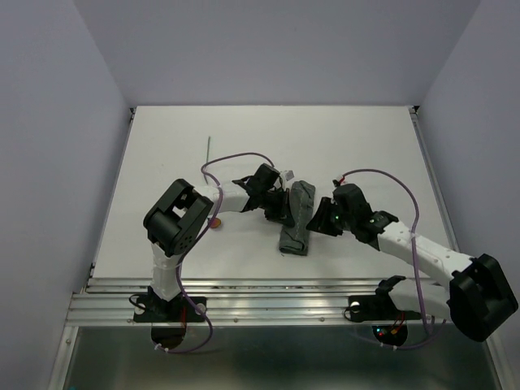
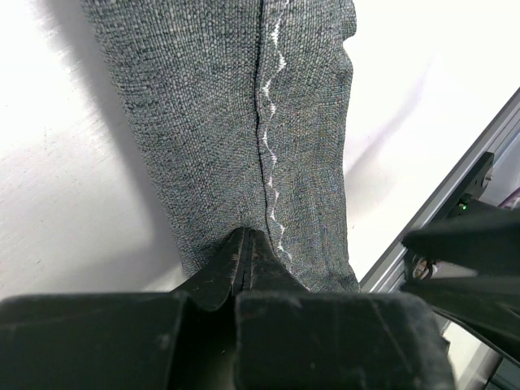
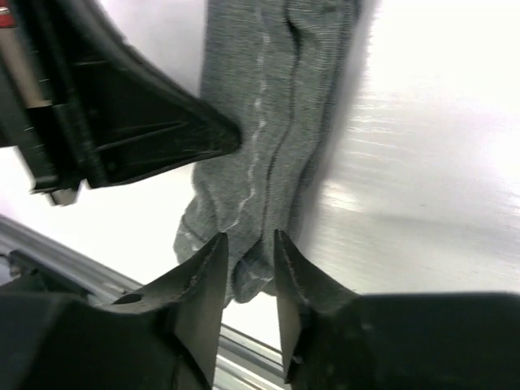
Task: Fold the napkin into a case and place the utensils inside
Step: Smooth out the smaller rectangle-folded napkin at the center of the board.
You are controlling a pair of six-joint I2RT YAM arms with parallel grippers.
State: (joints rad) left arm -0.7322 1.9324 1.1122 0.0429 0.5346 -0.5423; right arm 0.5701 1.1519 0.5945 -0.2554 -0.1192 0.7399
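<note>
1. Midway across the surface [image 1: 366, 146] lies the case [image 1: 297, 218], dark grey and folded into a narrow strip, with a stitched seam running along it.
2. Against the strip the left pincer [image 2: 246, 237] has its tips pressed together; whether fabric is nipped between them I cannot tell.
3. Above the strip's right edge the right pincer [image 3: 248, 244] stands apart, with no cloth in the gap.
4. Outside the case, the slim grey utensil [image 1: 209, 149] lies well apart at far left; the spoon [image 1: 215, 221] shows only its red bowl beside the left arm [image 1: 175, 219].

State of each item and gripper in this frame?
napkin: folded into a narrow strip, lying flat.
grey utensil: loose, far from the napkin.
spoon: red bowl showing beside left arm, outside napkin.
left gripper: shut, tips at napkin's edge.
right gripper: open, above napkin's right edge.
</note>
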